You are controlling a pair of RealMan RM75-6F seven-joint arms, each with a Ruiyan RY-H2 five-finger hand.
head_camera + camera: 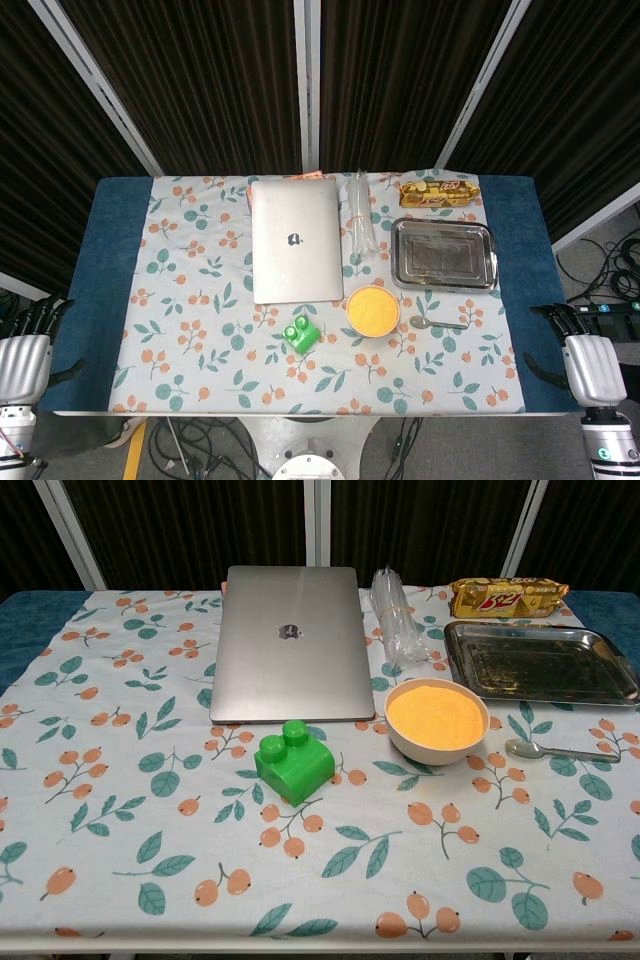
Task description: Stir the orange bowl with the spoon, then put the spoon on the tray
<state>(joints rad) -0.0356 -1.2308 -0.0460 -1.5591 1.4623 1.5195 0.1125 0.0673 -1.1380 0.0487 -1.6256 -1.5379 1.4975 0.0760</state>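
Note:
The orange bowl (373, 310) (437, 719) stands near the table's middle, filled with orange grains. Just to its right a metal spoon (437, 323) (546, 750) lies flat on the floral cloth, bowl end toward the orange bowl. Behind the spoon sits the steel tray (443, 254) (540, 662) with nothing in it. My left hand (24, 350) hangs off the table's left front corner and my right hand (590, 358) off the right front corner. Both hold nothing, fingers apart, far from the spoon. The chest view shows neither hand.
A closed silver laptop (296, 240) (291, 641) lies left of the tray. A green toy block (302, 334) (293, 762) sits in front of it. Clear plastic tubes (360, 216) (397, 618) and a gold snack packet (439, 191) (508, 597) lie at the back.

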